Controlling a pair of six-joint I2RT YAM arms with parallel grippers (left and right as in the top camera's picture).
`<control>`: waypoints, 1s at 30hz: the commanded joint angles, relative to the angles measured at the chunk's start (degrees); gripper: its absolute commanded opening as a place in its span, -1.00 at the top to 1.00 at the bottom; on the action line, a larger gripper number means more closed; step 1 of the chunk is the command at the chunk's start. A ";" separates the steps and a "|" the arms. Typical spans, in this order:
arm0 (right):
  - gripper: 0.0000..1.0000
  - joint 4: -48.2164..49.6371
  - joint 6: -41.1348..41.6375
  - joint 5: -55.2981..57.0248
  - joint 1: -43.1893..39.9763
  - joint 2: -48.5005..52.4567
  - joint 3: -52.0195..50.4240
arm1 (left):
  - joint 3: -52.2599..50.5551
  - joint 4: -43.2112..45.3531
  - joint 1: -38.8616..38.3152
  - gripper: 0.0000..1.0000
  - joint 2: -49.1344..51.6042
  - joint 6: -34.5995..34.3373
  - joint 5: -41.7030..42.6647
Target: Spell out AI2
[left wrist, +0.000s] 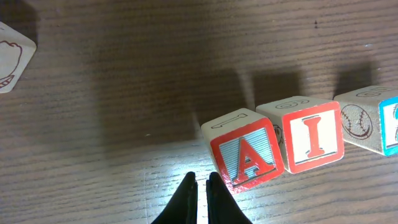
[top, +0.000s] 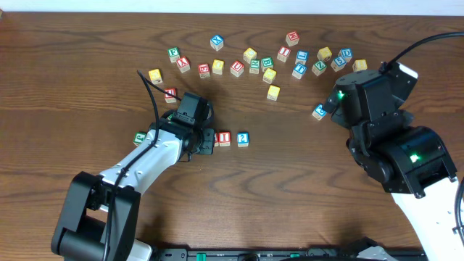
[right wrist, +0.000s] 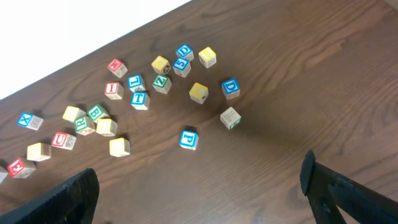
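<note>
Three cubes stand in a row on the dark wooden table: the red A cube (left wrist: 245,155), the red I cube (left wrist: 311,134) and the blue 2 cube (left wrist: 382,121), which the frame edge cuts. The A cube sits turned a little out of line, touching the I cube. From overhead the I cube (top: 224,138) and the 2 cube (top: 242,138) show, while the A cube is mostly hidden under my left gripper (top: 204,138). My left gripper (left wrist: 202,180) is shut and empty, its tips at the A cube's lower left corner. My right gripper (right wrist: 200,174) hangs open over bare wood.
Several other letter cubes lie scattered along the back of the table (top: 268,61). A blue cube (top: 319,112) lies beside the right arm (top: 377,123). A green cube (top: 139,136) and a red cube (top: 170,94) lie close to the left arm.
</note>
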 commanded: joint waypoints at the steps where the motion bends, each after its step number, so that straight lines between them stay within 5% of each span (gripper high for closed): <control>1: -0.98 -0.28 0.52 0.26 -0.31 -0.79 -0.11 | -0.46 0.07 -0.02 0.85 0.66 -0.11 -0.76; 7: -0.99 -0.22 0.55 0.26 -0.31 -0.79 -0.11 | -0.46 1.16 -0.02 0.85 0.83 -2.49 -5.75; 30: -0.98 -0.24 0.55 0.26 -0.31 -0.81 -0.11 | -0.46 2.25 -0.20 0.85 2.16 -4.42 -3.06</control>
